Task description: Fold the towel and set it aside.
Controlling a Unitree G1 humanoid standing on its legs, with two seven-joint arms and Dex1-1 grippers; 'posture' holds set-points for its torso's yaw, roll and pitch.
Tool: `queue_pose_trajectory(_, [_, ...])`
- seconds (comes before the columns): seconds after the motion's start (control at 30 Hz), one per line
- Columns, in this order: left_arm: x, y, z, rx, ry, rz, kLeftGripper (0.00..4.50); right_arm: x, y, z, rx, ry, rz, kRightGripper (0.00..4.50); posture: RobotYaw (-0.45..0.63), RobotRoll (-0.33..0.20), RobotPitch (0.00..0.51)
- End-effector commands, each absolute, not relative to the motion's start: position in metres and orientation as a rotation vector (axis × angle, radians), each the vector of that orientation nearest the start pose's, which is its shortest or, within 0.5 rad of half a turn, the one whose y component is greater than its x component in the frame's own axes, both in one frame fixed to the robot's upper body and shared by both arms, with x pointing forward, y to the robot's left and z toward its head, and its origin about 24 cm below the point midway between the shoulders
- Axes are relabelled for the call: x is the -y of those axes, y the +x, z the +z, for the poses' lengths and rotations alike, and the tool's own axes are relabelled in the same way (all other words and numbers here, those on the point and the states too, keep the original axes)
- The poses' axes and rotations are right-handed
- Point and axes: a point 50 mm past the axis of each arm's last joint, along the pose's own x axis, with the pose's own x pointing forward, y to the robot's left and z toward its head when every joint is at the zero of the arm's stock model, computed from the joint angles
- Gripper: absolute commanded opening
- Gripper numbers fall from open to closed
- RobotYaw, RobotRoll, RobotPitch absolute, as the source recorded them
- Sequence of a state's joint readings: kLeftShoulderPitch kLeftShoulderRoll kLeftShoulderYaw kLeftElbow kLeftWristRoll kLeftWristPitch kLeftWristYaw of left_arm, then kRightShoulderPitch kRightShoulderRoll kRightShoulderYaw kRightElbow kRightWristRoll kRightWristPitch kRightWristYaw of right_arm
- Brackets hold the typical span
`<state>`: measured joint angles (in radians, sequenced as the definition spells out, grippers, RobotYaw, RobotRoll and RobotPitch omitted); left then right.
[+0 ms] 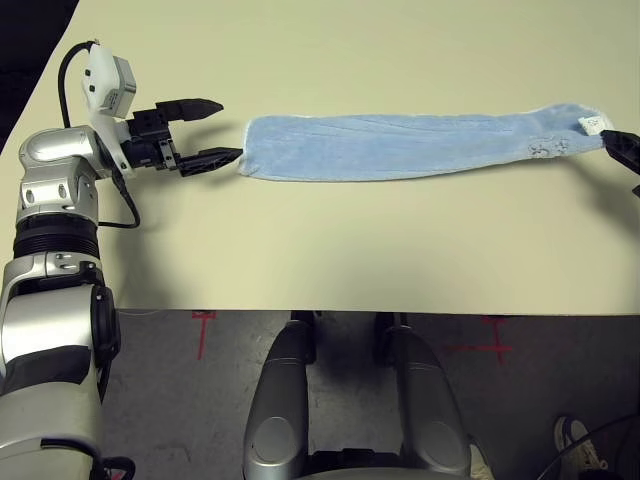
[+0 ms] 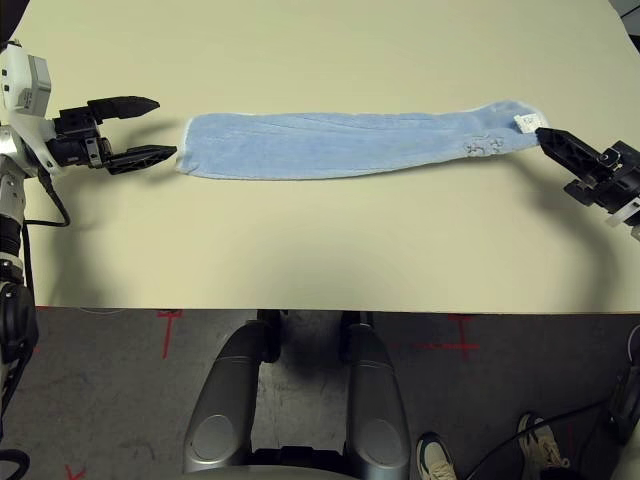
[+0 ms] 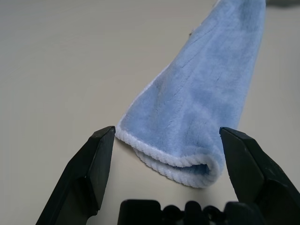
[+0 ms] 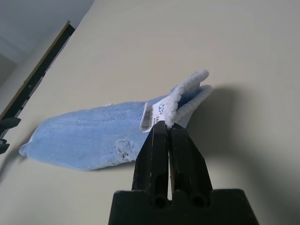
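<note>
Your left tool (image 1: 212,131) stands apart just beside the soft, floppy light blue terry-cloth towel (image 1: 400,146); take its doubled hem. Right tool (image 4: 168,127) clamps the tagged end.

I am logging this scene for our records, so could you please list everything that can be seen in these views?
towel: one, light blue with a whitish border, folded into a long strip lying across the table, its right end lifted.
label: one, white with print, at the towel's right end.
table: one, beige, bearing the towel.
floor marks: red crosses, on the grey floor below the table's near edge.
shoes: white, a person's, on the floor at lower right.
left gripper: one, black fingers, open, level with the towel's left end, the folded edge just ahead of its fingers.
right gripper: one, black fingers, shut on the towel's right end by the label.
</note>
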<state>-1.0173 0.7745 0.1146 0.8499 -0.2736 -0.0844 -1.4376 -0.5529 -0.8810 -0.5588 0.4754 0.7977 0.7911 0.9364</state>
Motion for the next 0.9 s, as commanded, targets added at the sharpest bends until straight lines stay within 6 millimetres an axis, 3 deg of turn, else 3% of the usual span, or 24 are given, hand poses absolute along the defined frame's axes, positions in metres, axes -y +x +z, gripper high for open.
queue_pose_trajectory(0.03, [-0.275,0.345,0.256,0.143,0.449,-1.033,4.5,0.347,0.283,0.22,0.062,0.445,0.582,0.03,0.04,0.0,0.357])
queue_pose_trajectory(0.23, [-0.274,0.345,0.257,0.143,0.447,-1.034,4.5,0.309,0.29,0.242,0.075,0.447,0.805,0.03,0.04,0.0,0.356])
queue_pose_trajectory(0.43, [-0.274,0.345,0.258,0.143,0.448,-1.034,4.5,0.271,0.286,0.248,-0.045,0.387,1.039,0.03,0.05,0.0,0.353])
queue_pose_trajectory(0.63, [-0.273,0.345,0.259,0.144,0.45,-1.029,4.5,0.255,0.291,0.242,-0.143,0.24,1.079,0.03,0.06,0.0,0.35])
queue_pose_trajectory(0.9, [-0.269,0.348,0.26,0.154,0.442,-1.026,4.5,0.234,0.31,0.232,-0.141,0.159,1.092,0.03,0.06,0.0,0.347])
